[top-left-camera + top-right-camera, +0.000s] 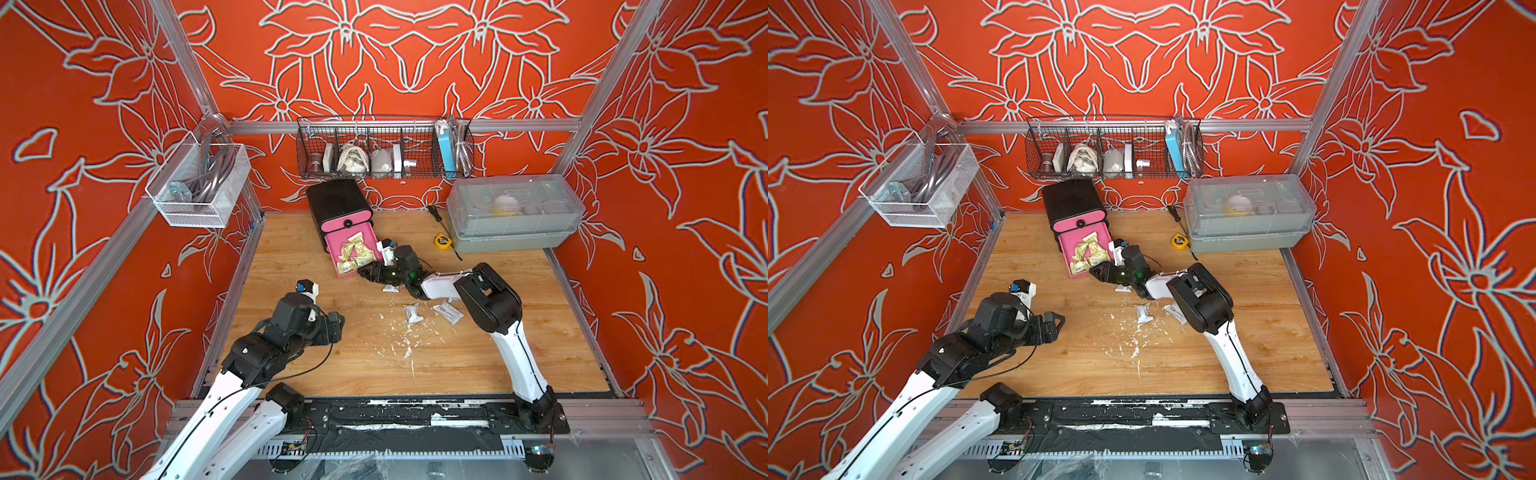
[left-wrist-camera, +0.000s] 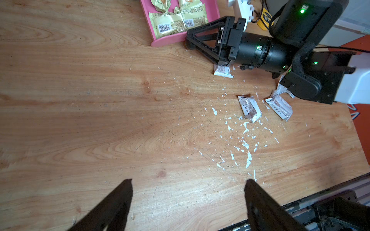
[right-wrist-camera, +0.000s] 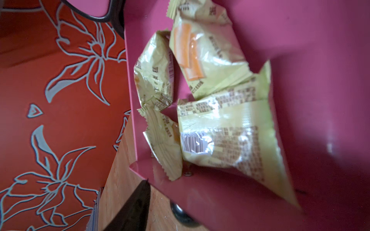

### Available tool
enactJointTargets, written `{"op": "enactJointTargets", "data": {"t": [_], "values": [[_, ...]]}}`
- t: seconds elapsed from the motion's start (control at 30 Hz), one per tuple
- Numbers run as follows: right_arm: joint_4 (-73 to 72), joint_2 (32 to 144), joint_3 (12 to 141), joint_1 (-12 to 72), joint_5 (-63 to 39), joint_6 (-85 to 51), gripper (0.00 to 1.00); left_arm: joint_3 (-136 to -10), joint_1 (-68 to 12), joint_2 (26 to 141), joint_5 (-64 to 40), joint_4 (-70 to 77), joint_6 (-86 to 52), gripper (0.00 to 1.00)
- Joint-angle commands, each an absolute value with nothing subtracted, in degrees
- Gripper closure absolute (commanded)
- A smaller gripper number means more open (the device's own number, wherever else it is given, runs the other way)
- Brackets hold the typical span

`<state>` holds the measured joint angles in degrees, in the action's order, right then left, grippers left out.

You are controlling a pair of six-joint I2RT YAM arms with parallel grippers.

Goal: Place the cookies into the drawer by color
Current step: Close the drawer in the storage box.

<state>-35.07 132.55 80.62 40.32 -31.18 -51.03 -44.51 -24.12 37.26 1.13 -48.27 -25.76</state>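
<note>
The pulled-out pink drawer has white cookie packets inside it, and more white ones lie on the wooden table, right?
Not quite. The cookie packets inside the pulled-out pink drawer are yellow-gold cookie packets, not white. The right wrist view shows them close up. The white cookie packets do lie on the wooden table.

We find the drawer chest (image 1: 338, 203) at upper centre in a top view, at the back of the desk (image 1: 316, 374). One drawer (image 1: 332, 246) below its top one is pulled out toward the frame's bottom, with cookies (image 1: 357, 253) lying in it. The right gripper (image 1: 364, 272) sits at that drawer's front edge. Several more cookies (image 1: 412, 312) lie on the desk, lower right. The lidded box (image 1: 515, 212) stands upper right, with the tape measure (image 1: 443, 242) just left of it. The left gripper (image 1: 338, 325) hangs left of centre.
</note>
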Motion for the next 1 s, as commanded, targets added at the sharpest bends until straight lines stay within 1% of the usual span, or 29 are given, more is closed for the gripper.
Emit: {"op": "enactJointTargets", "data": {"t": [0.0,0.07,0.13,0.23,0.3,0.67,0.8,0.97], "values": [[-35.7,134.1,81.7,41.0,-31.9,-51.5,0.44,-44.4,-24.3,36.9,0.9,-47.1,-25.7,0.13],[-35.6,134.1,81.5,41.1,-32.1,-51.2,0.42,-44.4,-24.3,37.0,0.9,-47.1,-25.7,0.13],[-35.5,134.0,81.3,41.2,-32.4,-50.8,0.41,-44.4,-24.3,37.1,0.9,-47.1,-25.8,0.13],[-35.8,134.0,80.6,41.3,-32.4,-50.7,0.48,-44.4,-24.3,37.0,0.9,-47.1,-25.8,0.13],[-35.7,133.9,80.4,41.2,-32.3,-50.4,0.55,-44.4,-24.3,36.9,1.0,-47.1,-25.8,0.13],[-32.4,130.1,80.3,41.2,-31.6,-49.0,0.79,-44.3,-24.3,36.9,1.1,-47.0,-25.8,0.13],[-30.5,126.6,80.0,41.2,-30.7,-48.0,0.81,-44.3,-24.1,36.7,1.1,-47.0,-25.9,0.13],[-27.1,123.8,81.5,41.2,-29.4,-46.7,0.82,-44.3,-23.6,36.4,1.0,-46.9,-25.9,0.13]]}}
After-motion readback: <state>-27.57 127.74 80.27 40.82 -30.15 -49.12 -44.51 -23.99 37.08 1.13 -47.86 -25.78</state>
